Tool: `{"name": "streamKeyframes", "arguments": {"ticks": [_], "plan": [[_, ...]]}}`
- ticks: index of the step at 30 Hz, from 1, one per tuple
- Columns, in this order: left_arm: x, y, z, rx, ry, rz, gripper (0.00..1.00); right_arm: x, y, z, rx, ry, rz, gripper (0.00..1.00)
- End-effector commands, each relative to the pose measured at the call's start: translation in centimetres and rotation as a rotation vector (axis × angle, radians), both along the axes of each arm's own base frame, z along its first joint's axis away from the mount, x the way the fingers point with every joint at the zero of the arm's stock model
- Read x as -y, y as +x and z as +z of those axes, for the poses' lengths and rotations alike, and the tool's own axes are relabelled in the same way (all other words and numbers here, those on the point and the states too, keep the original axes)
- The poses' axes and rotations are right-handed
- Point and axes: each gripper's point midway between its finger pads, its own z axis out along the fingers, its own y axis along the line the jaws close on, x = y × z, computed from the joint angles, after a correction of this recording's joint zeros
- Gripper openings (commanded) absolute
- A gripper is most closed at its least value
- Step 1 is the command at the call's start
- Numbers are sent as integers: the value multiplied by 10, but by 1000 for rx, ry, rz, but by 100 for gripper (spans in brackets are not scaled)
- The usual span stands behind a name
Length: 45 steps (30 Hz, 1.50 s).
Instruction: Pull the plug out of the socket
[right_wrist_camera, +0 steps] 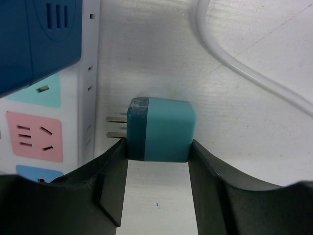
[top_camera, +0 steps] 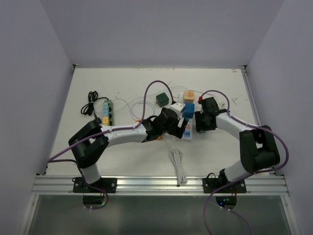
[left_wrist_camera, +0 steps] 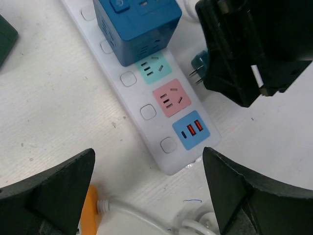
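I count two robot arms, a left arm [top_camera: 122, 132] and a right arm [top_camera: 232, 121], and two power strips, one white strip [left_wrist_camera: 137, 95] in the middle and one multicoloured strip [top_camera: 107, 111] off to the left. There is one teal plug [right_wrist_camera: 161, 128], one blue cube adapter [left_wrist_camera: 139, 29], one light orange cube [top_camera: 176, 107], one dark green block [top_camera: 162, 100] and one block-shaped orange piece [top_camera: 189, 95], plus one coil of black cable [top_camera: 89, 105] and one folded white cord [top_camera: 176, 161]. The white strip's free end shows one mint socket [left_wrist_camera: 152, 68], one pink socket [left_wrist_camera: 171, 97] and two red USB ports [left_wrist_camera: 190, 130].
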Motion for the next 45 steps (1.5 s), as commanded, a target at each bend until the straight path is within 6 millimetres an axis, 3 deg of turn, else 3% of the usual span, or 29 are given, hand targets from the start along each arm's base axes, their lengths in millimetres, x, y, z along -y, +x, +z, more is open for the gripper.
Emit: {"name": "streamKeyframes", "arguments": {"ticks": [1, 5, 6, 12, 13, 16, 20, 24, 25, 26, 28, 31, 35, 38, 40, 43, 45], "plan": [[-3, 4, 60, 84, -69, -4, 95, -6, 11, 16, 48, 22, 16, 32], [-34, 6, 86, 141, -39, 76, 96, -3, 8, 38, 89, 25, 5, 28], [-42, 5, 102, 167, -57, 90, 96, -3, 8, 44, 104, 29, 3, 28], [-106, 6, 111, 232, 39, 241, 98, -10, 0, 88, 179, 95, 17, 26], [-115, 4, 103, 227, 53, 252, 98, -12, -1, 94, 189, 107, 23, 26], [-134, 0, 112, 241, 9, 294, 99, -22, -4, 121, 250, 181, 51, 26], [-159, -10, 115, 255, -44, 350, 99, -64, 2, 172, 353, 375, 127, 24], [-182, -15, 113, 265, -52, 417, 100, -100, 17, 194, 376, 438, 202, 24], [-187, -17, 110, 266, -43, 428, 100, -113, 21, 182, 338, 427, 228, 24], [-191, -18, 115, 273, -62, 438, 100, -122, 29, 190, 354, 430, 247, 25], [-199, -21, 113, 274, -54, 453, 100, -147, 37, 175, 317, 416, 287, 25], [-206, -24, 114, 281, -63, 461, 100, -184, 47, 174, 318, 398, 358, 25], [-213, -27, 110, 272, -47, 476, 100, -234, 76, 149, 292, 338, 402, 25], [-217, -30, 106, 263, -42, 481, 100, -260, 95, 127, 286, 317, 405, 25], [-220, -33, 106, 262, -55, 484, 100, -276, 105, 132, 299, 318, 417, 24], [-222, -35, 108, 262, -67, 482, 99, -289, 117, 96, 250, 264, 424, 25], [-224, -37, 110, 265, -74, 483, 99, -296, 123, 93, 242, 246, 428, 25]]}}
